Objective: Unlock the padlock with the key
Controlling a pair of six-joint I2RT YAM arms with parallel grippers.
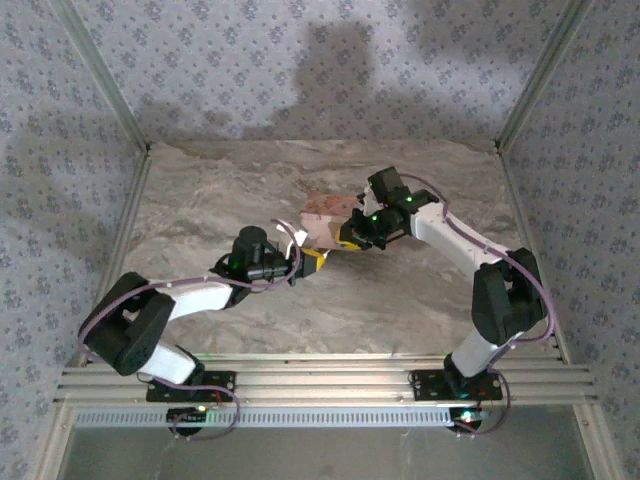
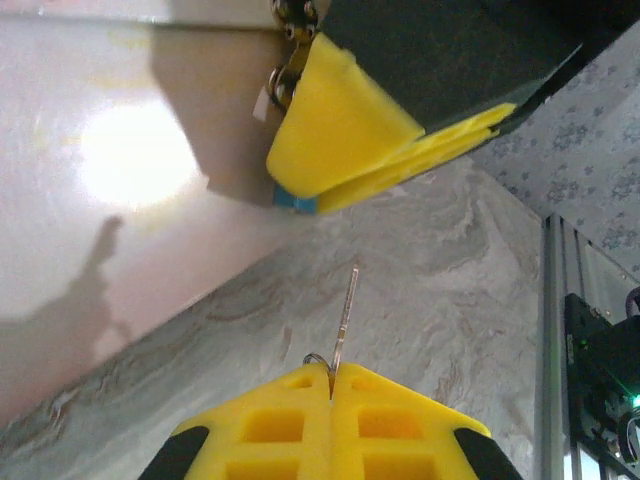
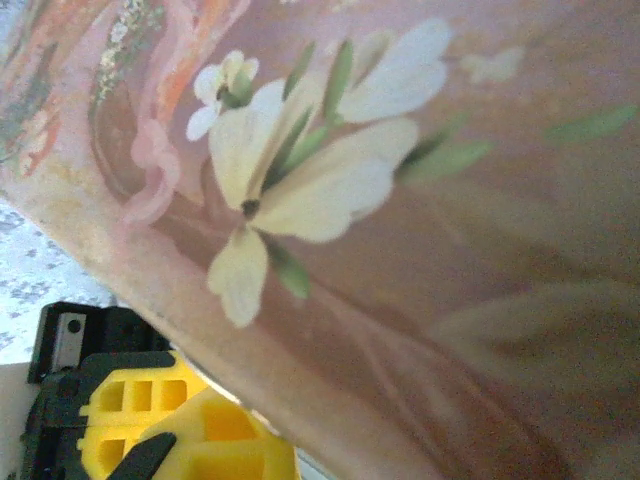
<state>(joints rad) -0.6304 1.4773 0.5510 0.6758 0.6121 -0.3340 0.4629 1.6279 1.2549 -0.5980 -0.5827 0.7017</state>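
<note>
My left gripper (image 2: 332, 372) is shut on the key (image 2: 346, 310). Its thin metal blade sticks up past the yellow pads, and a wire ring shows at its base. The blade points at the padlock (image 2: 297, 203), a small gap away. Only a tiny teal-blue corner of the lock peeks out below the right gripper's yellow pads (image 2: 340, 130), which are pressed together on it. Seen from above, the left gripper (image 1: 312, 258) and right gripper (image 1: 348, 238) meet nose to nose beside the pink box (image 1: 322, 215).
The pink flowered box lid (image 3: 400, 200) lies close in front of the right wrist camera, with a yellow pad (image 3: 215, 445) below its edge. The box's pale side (image 2: 100, 200) and a metal clasp (image 2: 285, 60) stand left of the lock. Marbled table (image 2: 450, 280); frame post (image 2: 555, 300) at right.
</note>
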